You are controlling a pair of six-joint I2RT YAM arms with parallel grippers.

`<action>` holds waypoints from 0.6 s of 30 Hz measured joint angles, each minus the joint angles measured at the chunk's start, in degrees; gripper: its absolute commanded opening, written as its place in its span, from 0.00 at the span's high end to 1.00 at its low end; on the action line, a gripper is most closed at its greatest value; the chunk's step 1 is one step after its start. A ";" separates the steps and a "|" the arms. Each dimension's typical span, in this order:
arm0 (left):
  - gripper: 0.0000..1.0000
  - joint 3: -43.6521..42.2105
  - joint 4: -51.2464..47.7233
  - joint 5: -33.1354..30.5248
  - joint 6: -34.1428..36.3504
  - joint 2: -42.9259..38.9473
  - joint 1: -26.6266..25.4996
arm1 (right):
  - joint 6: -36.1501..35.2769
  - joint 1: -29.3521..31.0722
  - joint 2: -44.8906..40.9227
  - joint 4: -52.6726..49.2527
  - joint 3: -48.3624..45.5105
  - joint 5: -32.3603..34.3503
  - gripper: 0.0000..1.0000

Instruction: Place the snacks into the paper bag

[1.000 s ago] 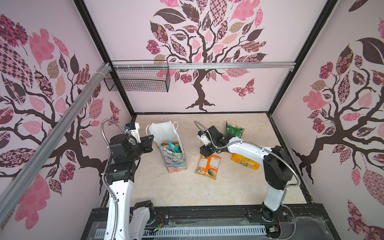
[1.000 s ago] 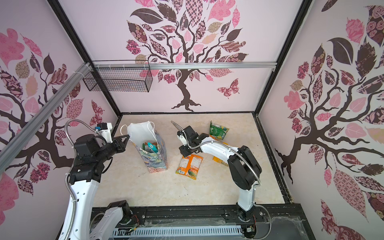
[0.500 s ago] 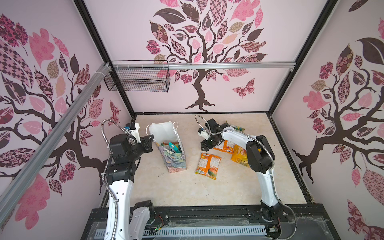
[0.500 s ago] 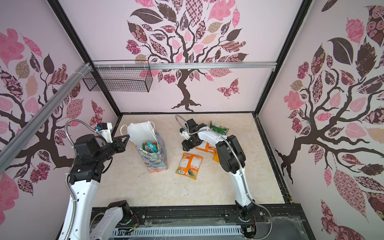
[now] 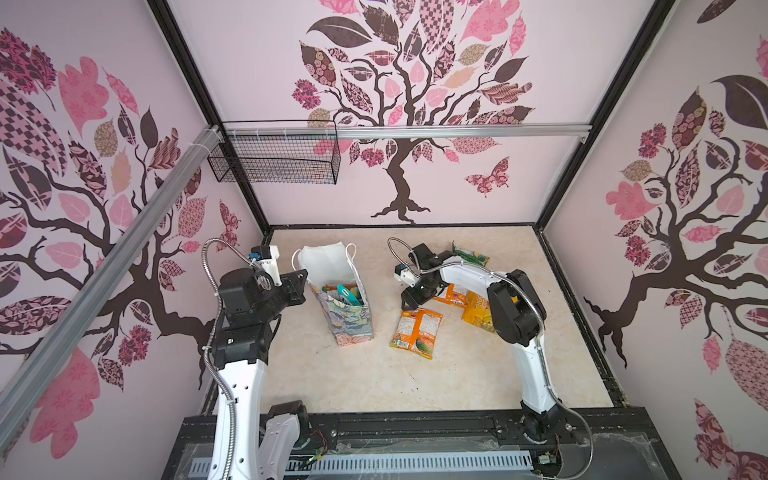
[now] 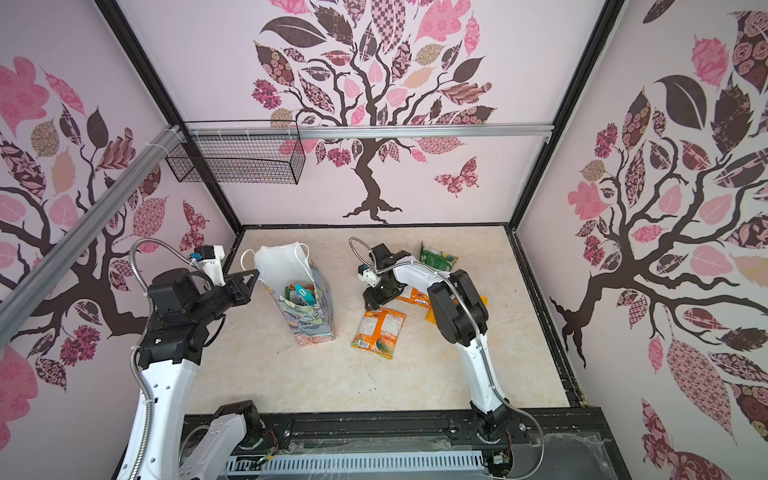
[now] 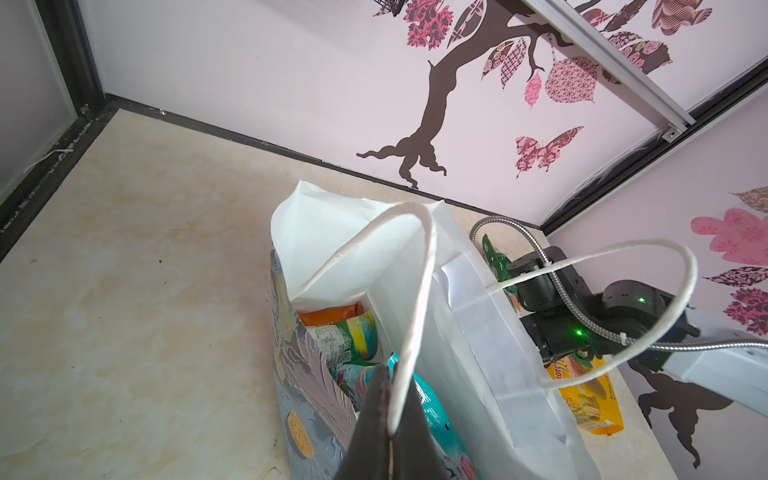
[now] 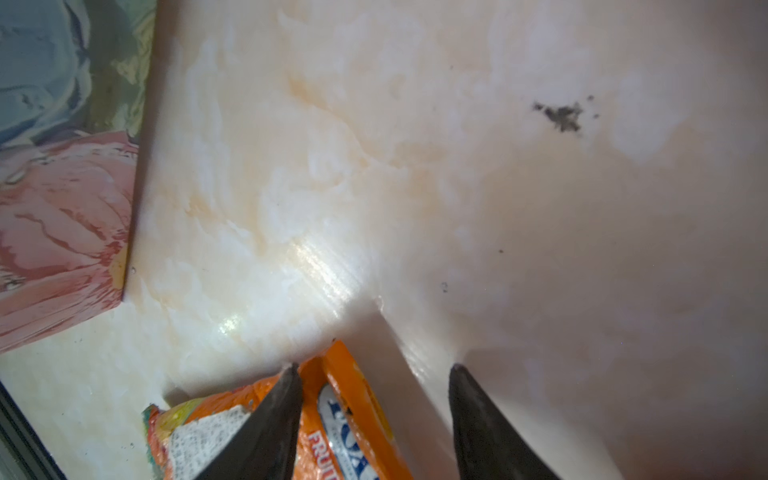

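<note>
The paper bag (image 5: 351,320) (image 6: 309,322) stands upright left of the middle, with several snacks inside, a teal packet (image 5: 346,293) (image 7: 436,415) on top. My left gripper (image 5: 297,282) (image 7: 390,419) is shut on the bag's white cord handle (image 7: 415,291). On the floor to the bag's right lie an orange packet (image 5: 417,328) (image 6: 379,328), a second orange packet (image 5: 451,296) (image 8: 349,415), a yellow packet (image 5: 478,309) and a green packet (image 5: 469,255). My right gripper (image 5: 411,297) (image 8: 374,369) hangs low and open, one edge of the front orange packet between its fingers.
A black wire basket (image 5: 274,160) hangs on the back wall at the upper left. The right arm's elbow (image 5: 515,307) covers part of the yellow packet. The bag's printed wall (image 8: 62,187) stands close beside the right gripper. Walls enclose the floor on three sides.
The right arm's elbow has swung in toward the middle, uncovering the second orange packet, and its gripper has dropped a little over the front one. The left arm and the bag have not moved.
</note>
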 measured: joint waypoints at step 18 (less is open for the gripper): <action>1.00 0.00 0.00 -0.48 0.02 0.00 0.00 | 2.95 0.39 -0.33 8.44 -3.48 0.70 0.88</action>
